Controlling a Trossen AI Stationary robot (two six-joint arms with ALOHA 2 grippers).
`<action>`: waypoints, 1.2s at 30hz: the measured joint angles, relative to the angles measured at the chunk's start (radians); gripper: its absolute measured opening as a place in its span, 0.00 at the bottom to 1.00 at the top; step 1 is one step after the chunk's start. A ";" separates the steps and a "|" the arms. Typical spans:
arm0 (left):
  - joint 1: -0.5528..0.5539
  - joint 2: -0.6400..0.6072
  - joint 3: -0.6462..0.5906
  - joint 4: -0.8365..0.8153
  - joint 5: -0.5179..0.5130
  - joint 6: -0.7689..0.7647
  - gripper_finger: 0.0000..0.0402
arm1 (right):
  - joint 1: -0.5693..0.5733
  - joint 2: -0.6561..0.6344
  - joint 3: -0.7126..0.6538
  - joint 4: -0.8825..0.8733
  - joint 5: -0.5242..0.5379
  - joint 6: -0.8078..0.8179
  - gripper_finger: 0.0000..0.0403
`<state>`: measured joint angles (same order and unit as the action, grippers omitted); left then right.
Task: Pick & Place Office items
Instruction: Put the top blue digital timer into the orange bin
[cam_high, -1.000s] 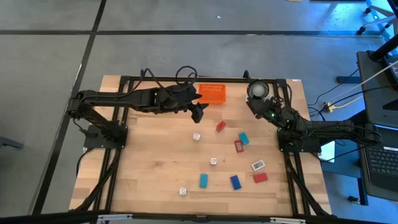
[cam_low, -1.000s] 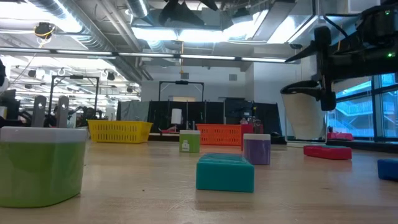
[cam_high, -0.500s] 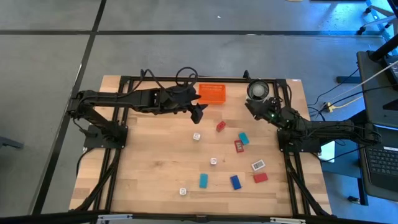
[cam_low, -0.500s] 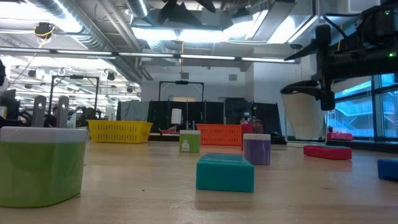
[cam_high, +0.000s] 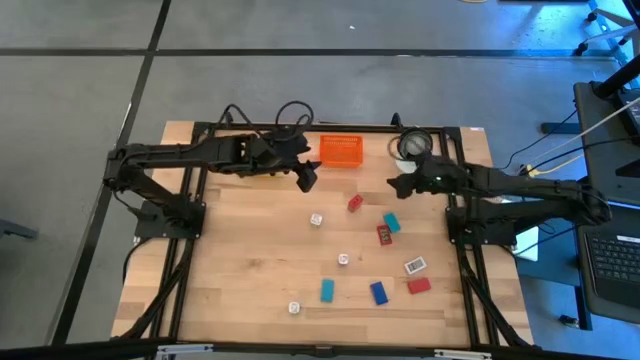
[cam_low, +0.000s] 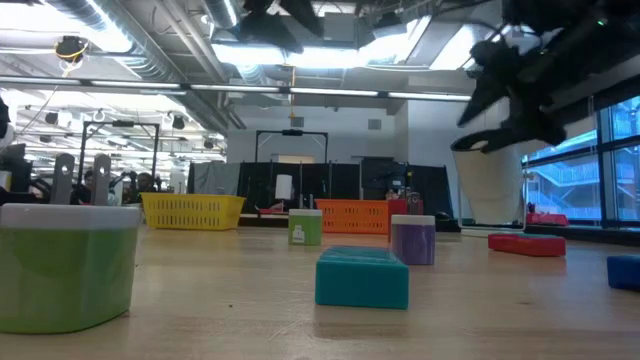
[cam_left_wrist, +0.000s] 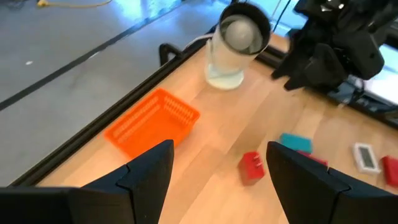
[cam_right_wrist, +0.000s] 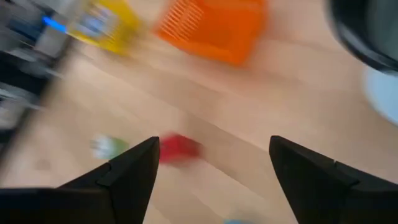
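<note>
The office items lie scattered on the wooden table: a red block (cam_high: 354, 203), a teal one (cam_high: 391, 222), another red one (cam_high: 383, 235), white cubes (cam_high: 316, 219), and a blue block (cam_high: 379, 292) toward the near edge. My left gripper (cam_high: 307, 178) hangs open above the table near the orange tray (cam_high: 341, 150). In its wrist view the red block (cam_left_wrist: 251, 168) lies ahead between the fingers, untouched. My right gripper (cam_high: 398, 185) hovers open beside the white container (cam_high: 412, 145), holding nothing. Its blurred wrist view shows the red block (cam_right_wrist: 177, 149) below.
The orange tray and a yellow tray (cam_low: 192, 210) stand at the far edge, and the dark-rimmed container stands at the far right. A black frame (cam_high: 200, 128) borders the table. A teal block (cam_low: 362, 277) and a green-and-white block (cam_low: 65, 265) sit close to the low camera.
My right gripper has sunk slightly beside the white container, rolling and tipping as it went. My left gripper has shifted slightly toward the table's left edge. No item has moved.
</note>
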<state>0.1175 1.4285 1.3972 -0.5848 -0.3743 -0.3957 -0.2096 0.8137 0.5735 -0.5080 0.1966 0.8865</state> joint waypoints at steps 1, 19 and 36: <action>0.004 -0.009 0.000 -0.025 0.000 -0.006 0.63 | 0.004 0.031 0.033 -0.063 -0.001 0.019 0.76; 0.009 -0.176 0.000 -0.243 -0.092 -0.014 0.63 | 0.176 0.542 0.174 -0.227 -0.145 0.321 0.76; 0.010 -0.177 0.000 -0.244 -0.166 0.103 0.63 | 0.235 0.749 0.176 -0.216 -0.123 0.349 0.73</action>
<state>0.1272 1.2510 1.3972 -0.8291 -0.5400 -0.2932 0.0252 1.5629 0.7490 -0.7242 0.0738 1.2356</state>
